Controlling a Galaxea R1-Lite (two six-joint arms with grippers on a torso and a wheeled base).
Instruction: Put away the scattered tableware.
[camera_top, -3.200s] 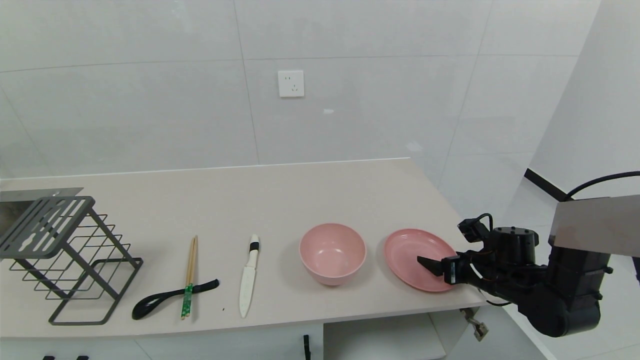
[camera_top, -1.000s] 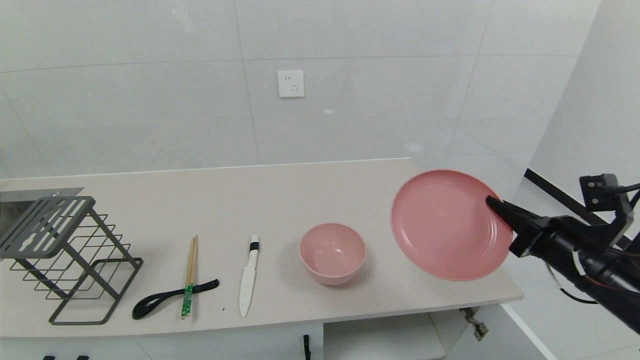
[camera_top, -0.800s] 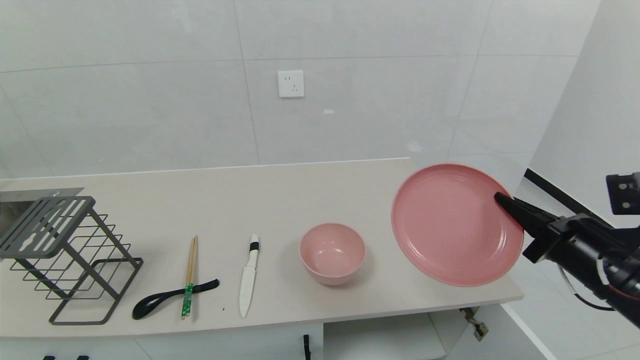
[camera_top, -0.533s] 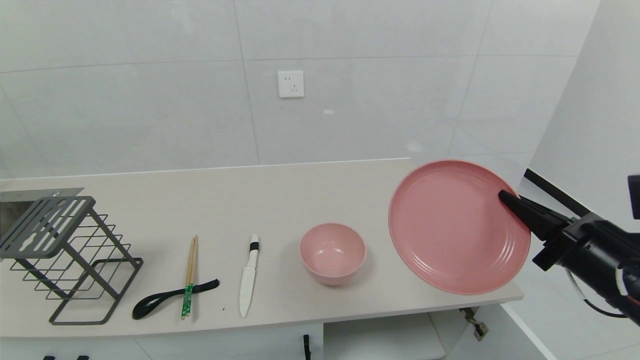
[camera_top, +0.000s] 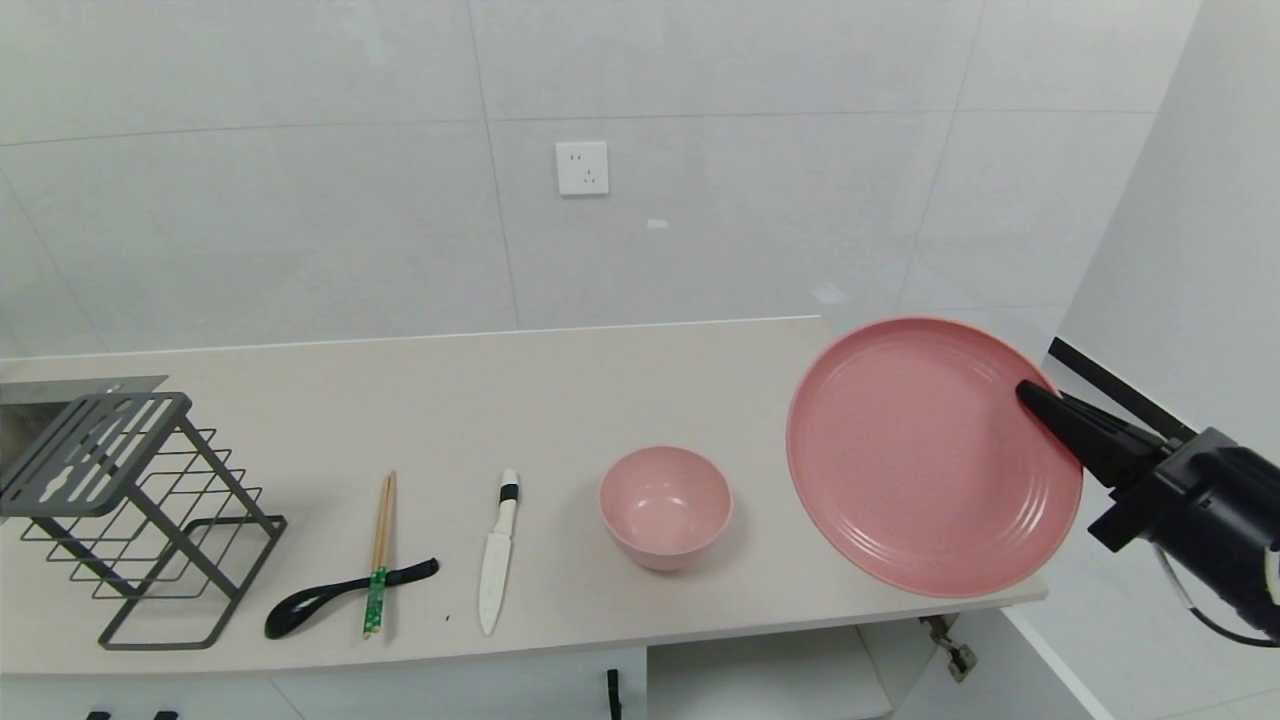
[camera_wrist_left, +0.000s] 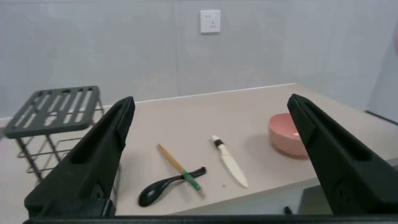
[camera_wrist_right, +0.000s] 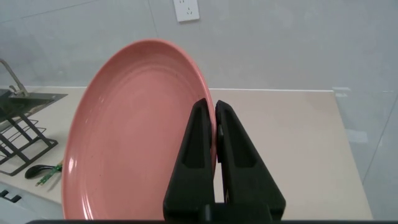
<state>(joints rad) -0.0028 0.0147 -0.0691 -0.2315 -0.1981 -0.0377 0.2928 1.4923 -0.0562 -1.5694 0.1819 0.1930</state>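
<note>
My right gripper (camera_top: 1032, 396) clamps the tilted plate (camera_top: 915, 460) at its three o'clock rim. I fear that thin pinch lets it swivel or drop

The plate (camera_top: 920, 460) hides one finger of the right claw (camera_top: 1030, 393); a finger of the left claw (camera_wrist_left: 209, 104) covers part of the bowl (camera_wrist_left: 283, 134).

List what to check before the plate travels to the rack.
1. Grip: right hand shut on the plate rim: ok.
2. Clearance: plate off the counter, tilted: ok.
3. Target: rack upright at the counter's left end: ok.
4. Low path free: not ok; bowl, knife, chopsticks and spoon lie between.
5. Spare arm: left hand open, holding nothing: ok.
6. Grip firmness: cannot tell.
</note>
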